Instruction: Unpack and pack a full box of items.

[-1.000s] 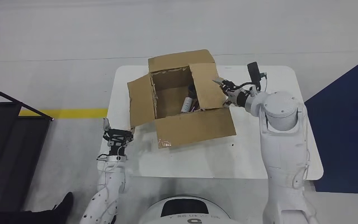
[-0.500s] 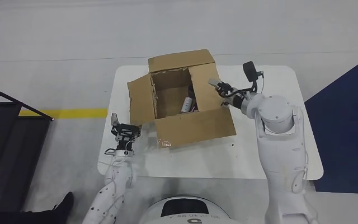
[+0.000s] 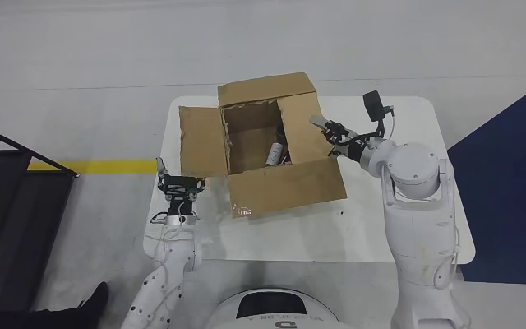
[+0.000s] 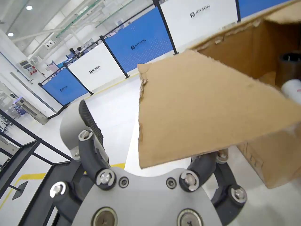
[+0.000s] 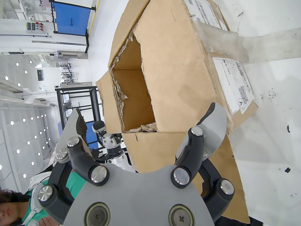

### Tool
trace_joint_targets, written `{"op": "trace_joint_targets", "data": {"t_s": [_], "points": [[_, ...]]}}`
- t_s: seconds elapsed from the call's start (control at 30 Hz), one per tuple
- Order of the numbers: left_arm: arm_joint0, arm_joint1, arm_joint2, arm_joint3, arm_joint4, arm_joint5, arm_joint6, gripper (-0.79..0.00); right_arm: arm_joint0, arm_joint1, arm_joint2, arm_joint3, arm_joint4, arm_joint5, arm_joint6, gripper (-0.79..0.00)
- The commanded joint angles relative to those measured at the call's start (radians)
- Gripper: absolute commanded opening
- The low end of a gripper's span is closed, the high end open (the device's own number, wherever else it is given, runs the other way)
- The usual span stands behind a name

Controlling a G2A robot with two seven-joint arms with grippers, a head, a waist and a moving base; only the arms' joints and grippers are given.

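Observation:
An open cardboard box [image 3: 263,156] stands on the white table [image 3: 394,214]. Its left flap [image 3: 201,140] lies spread outward, nearly flat. My left gripper [image 3: 181,185] sits at the table's left edge by that flap's near corner. It is open, and in the left wrist view the left flap [image 4: 200,109] reaches over one finger. My right gripper [image 3: 329,130] is open at the right flap [image 3: 302,127], with the right flap [image 5: 178,71] between its fingers. A white-capped bottle [image 3: 277,151] lies inside. The left wrist view shows a dark cylinder [image 4: 290,69] in there too.
A black metal frame [image 3: 25,189] stands on the floor to the left, beside a yellow floor line [image 3: 99,166]. A blue partition [image 3: 493,189] borders the table's right side. Bare tabletop lies in front of and right of the box.
The left flap has swung outward and lies flatter. My left gripper has come up from the table edge to the flap's corner. The right gripper shifted slightly at the right flap.

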Motion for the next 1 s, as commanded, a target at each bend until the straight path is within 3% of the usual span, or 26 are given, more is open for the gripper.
{"op": "trace_joint_targets", "data": {"t_s": [0.0, 0.17, 0.57, 0.97], "points": [[0.008, -0.001, 0.006, -0.023, 0.024, 0.032, 0.019, 0.0, 0.0, 0.0, 0.0, 0.0, 0.0, 0.0, 0.0, 0.0], [-0.015, -0.006, 0.034, -0.043, 0.088, 0.038, -0.011, 0.0, 0.0, 0.0, 0.0, 0.0, 0.0, 0.0, 0.0, 0.0], [-0.136, -0.018, 0.097, -0.017, 0.188, -0.083, -0.22, 0.0, 0.0, 0.0, 0.0, 0.0, 0.0, 0.0, 0.0, 0.0], [-0.129, -0.017, 0.111, -0.039, 0.233, -0.177, -0.277, 0.0, 0.0, 0.0, 0.0, 0.0, 0.0, 0.0, 0.0, 0.0]]}}
